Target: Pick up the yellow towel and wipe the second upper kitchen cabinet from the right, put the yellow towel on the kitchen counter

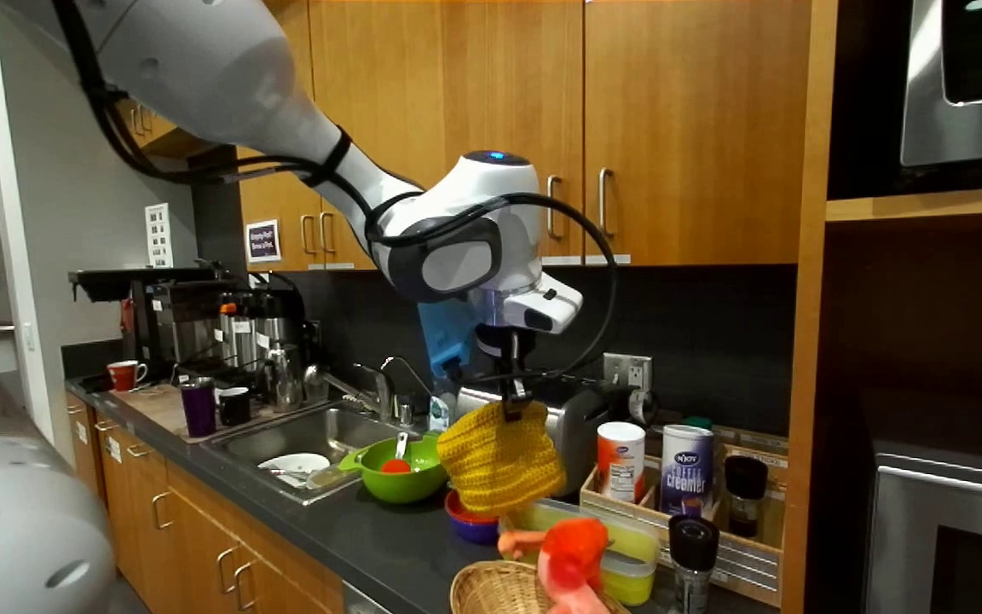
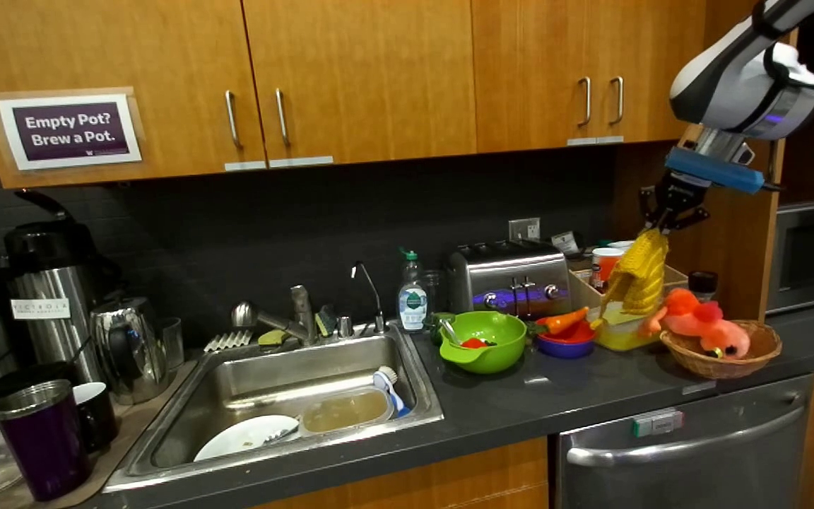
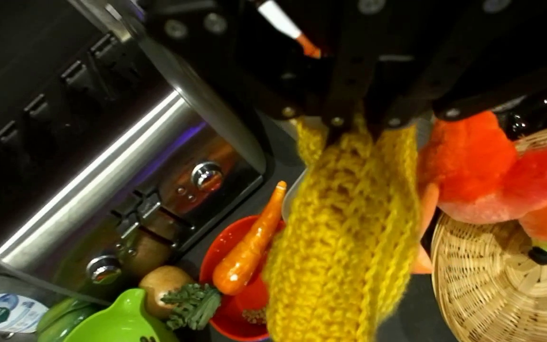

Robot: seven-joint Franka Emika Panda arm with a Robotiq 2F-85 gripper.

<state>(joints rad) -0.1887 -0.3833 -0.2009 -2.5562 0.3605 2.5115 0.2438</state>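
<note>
The yellow towel is a knitted cloth that hangs bunched in my gripper in both exterior views and fills the middle of the wrist view. My gripper points down and is shut on the towel's upper part; its fingertips also show in an exterior view and the wrist view. The towel hangs above the counter's right part, over a plastic container. The second upper cabinet from the right is shut, above and behind the gripper; it also shows in an exterior view. The dark kitchen counter runs below.
A toaster stands against the back wall. A green bowl, a red bowl with a carrot, a yellow-filled container and a wicker basket with a pink plush toy stand close below. The sink is farther left.
</note>
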